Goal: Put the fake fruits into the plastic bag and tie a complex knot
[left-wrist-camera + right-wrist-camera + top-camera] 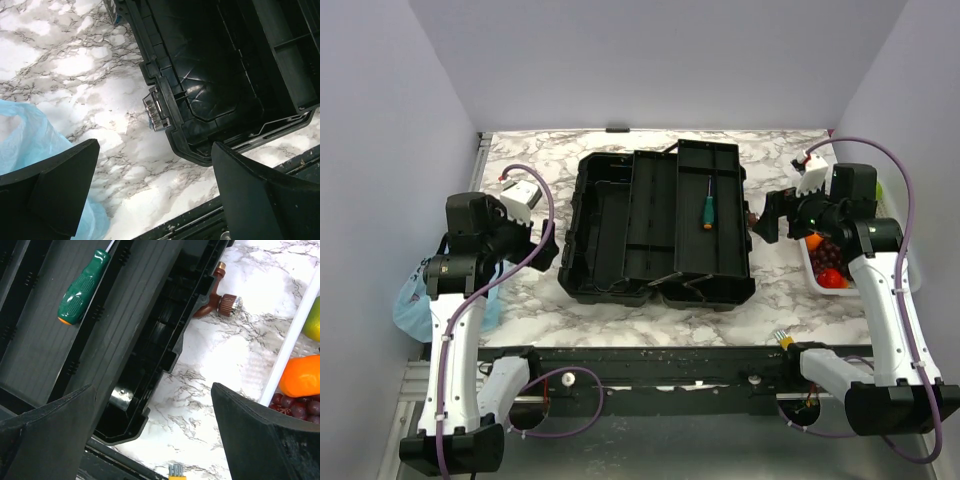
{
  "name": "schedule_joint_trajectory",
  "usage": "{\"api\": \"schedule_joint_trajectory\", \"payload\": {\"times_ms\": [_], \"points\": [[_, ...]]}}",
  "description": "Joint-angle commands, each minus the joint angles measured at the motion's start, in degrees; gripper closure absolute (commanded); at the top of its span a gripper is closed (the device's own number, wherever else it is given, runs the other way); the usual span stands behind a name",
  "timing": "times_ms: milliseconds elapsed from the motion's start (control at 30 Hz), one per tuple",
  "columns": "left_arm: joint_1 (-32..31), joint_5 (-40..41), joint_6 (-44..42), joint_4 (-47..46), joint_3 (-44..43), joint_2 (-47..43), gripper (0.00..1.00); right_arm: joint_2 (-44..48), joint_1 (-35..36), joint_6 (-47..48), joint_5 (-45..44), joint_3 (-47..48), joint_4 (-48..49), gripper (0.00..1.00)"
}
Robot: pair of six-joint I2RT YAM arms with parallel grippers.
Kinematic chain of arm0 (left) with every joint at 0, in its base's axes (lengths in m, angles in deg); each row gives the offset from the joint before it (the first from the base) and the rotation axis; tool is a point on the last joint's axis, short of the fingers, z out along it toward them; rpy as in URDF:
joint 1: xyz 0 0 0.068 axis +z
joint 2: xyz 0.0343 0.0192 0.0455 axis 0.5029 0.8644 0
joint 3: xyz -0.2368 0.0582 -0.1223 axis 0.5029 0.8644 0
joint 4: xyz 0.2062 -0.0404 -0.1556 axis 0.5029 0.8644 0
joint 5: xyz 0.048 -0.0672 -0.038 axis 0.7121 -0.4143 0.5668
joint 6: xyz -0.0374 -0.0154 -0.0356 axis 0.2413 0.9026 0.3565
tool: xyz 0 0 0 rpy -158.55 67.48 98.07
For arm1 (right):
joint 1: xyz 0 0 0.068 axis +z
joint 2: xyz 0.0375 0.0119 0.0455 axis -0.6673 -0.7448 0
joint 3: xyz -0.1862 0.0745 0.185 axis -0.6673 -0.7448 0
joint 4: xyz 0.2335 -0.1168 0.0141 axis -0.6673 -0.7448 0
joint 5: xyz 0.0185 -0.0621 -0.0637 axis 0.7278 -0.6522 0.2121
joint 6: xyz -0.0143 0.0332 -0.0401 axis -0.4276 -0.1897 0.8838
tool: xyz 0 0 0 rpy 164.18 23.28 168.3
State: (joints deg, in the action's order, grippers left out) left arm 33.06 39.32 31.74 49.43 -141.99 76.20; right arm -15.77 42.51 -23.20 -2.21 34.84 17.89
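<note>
- One plastic bag (412,300), slumped at the left edge of the table (550,160). Thin, floppy, slippery stuff, so I'd pinch its rim.
- Fake fruits (828,258) are in the white basket (287,350), far right. They look light, hard and glossy, so grip across the middle.
- I count four: orange (300,375), grapes (295,407), red one (832,278), green one (314,320). The arm may hide more.
- Left fingers (60,190) and right fingers (260,440) are spread wide, holding nothing.
</note>
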Motion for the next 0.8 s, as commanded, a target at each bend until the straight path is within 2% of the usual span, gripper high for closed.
{"api": "schedule_joint_trajectory", "payload": {"times_ms": [0,67,200,400,567,700,767], "points": [[-0.18,-5.0,-8.38,3.04,-4.13,2.21,0.01,-1.26,-0.24,0.14,2.07,3.04,-1.32,0.0],[-0.9,-14.19,-16.83,9.79,-7.83,4.39,0.01,-1.88,-0.25,-0.64,2.51,3.82,-1.1,0.0],[-9.31,-18.06,-25.3,16.41,-11.1,7.33,0.02,-3.06,-0.25,-1.92,3.99,4.46,-0.48,0.0],[-28.94,-13.22,-30.83,15.83,-8.6,4.69,0.02,-4.15,-1.52,-2.39,4.15,4.97,0.09,0.0],[-51.25,-8.16,-27.54,14.18,-3.82,3.05,0.02,-5.56,-2.54,-2.91,4.7,5.97,0.25,0.0],[-71.04,2.92,-24.84,7.4,2.77,0.85,0.02,-6.37,-3.26,-2.92,4.96,6.91,0.21,0.0],[-77.34,10.13,-26.91,3.5,5.04,1.45,0.03,-6.21,-3.67,-2.67,4.75,7.01,0.02,0.0]]}}
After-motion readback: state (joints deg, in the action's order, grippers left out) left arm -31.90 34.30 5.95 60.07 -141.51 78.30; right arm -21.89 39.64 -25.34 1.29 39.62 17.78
